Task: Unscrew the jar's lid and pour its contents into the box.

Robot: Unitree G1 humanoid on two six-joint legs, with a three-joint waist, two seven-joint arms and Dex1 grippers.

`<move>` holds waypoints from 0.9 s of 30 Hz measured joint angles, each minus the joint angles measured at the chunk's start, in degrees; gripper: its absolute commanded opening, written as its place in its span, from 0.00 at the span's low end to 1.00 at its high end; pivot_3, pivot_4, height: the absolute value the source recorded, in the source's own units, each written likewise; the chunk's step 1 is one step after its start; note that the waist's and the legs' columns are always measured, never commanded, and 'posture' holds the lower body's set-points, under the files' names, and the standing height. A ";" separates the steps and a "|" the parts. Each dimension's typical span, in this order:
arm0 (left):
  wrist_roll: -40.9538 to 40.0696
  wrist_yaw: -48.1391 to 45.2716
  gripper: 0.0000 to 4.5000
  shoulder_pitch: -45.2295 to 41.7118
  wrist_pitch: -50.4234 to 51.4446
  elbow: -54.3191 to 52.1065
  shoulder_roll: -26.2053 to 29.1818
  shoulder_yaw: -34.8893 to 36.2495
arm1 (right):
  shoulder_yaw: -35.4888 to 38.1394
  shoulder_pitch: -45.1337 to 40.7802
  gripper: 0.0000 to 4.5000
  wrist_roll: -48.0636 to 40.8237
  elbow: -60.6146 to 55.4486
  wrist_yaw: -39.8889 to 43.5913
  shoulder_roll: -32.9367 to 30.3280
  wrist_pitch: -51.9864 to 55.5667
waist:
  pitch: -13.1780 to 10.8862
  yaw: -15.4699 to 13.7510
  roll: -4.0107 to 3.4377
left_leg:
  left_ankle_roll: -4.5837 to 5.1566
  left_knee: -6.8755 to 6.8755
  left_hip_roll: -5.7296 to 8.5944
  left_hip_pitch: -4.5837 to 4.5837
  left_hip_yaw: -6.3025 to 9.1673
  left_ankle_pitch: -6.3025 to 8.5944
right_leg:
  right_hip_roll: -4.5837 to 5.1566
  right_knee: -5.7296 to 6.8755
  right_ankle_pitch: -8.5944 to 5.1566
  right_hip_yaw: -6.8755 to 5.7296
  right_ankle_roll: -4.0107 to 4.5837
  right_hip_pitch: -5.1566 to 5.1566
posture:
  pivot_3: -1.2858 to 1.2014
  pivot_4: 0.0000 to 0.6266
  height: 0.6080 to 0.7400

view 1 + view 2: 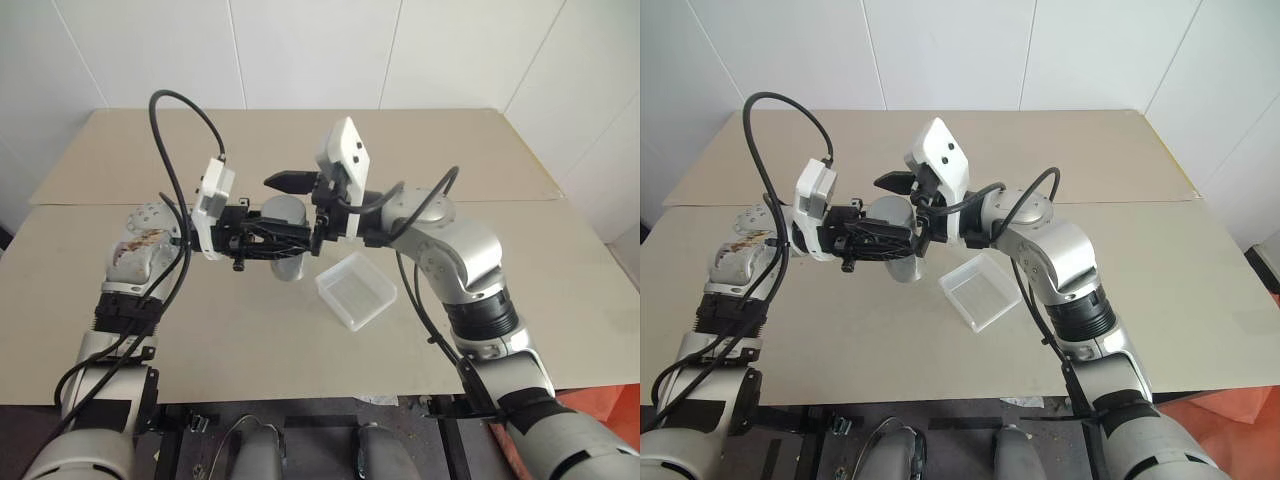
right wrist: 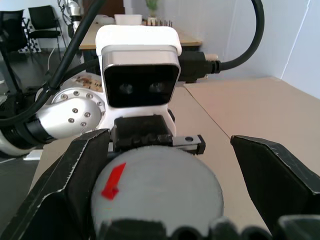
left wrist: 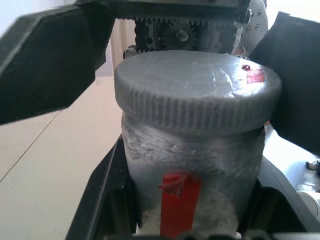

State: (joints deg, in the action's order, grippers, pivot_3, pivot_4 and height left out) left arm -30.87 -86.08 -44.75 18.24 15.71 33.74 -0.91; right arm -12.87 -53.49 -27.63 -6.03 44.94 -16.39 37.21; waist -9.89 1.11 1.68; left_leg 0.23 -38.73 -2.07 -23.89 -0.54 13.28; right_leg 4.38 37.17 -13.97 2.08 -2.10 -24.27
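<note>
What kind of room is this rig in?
Probably an office or lab test space. A plain beige table stands against white panelled walls. The right wrist view shows black office chairs and another table with a white box behind the robot.

Both arms have silver-grey housings with black ribbed collars at the joints. Each end effector, left (image 1: 262, 238) and right (image 1: 300, 184), has two black fingers and an exposed black gear train. A white camera module sits on each wrist, fed by looped black cables; round screw heads stud the left wrist housing
</note>
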 measured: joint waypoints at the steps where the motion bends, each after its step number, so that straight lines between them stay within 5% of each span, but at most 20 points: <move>1: -0.01 0.00 0.43 0.16 0.29 -0.03 0.34 0.24 | 0.03 0.00 0.98 -0.02 0.04 0.35 -0.33 -0.16 | 0.00 0.02 0.00 | 0.00 0.00 0.00 0.00 0.00 0.00 | 0.00 0.00 0.00 0.00 0.00 0.00 | 0.52 0.24 1.00; 17: -2.56 -1.77 0.43 4.88 3.27 -6.01 4.98 4.46 | 6.92 0.30 0.98 0.55 6.99 3.38 -7.41 -2.51 | 0.00 -0.32 0.00 | 0.00 0.01 -0.01 0.00 -0.02 0.00 | 0.01 -0.02 0.00 -0.02 0.00 0.01 | 0.52 0.24 1.00; 27: -2.38 0.08 0.43 5.34 3.00 -6.04 3.64 4.24 | 7.08 3.21 0.98 -1.24 0.29 5.73 -9.17 -1.17 | 0.00 -0.03 0.00 | 0.00 0.01 -0.01 0.00 -0.02 0.00 | 0.01 -0.02 0.00 0.00 0.00 0.01 | 0.52 0.24 1.00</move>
State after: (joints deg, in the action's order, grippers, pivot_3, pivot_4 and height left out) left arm -33.25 -85.99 -39.40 21.24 9.67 37.38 3.32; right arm -5.79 -50.28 -28.87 -5.75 50.67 -25.56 36.04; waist -9.89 1.08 1.68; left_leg 0.23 -38.72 -2.09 -23.89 -0.56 13.28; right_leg 4.39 37.15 -13.97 2.08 -2.10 -24.27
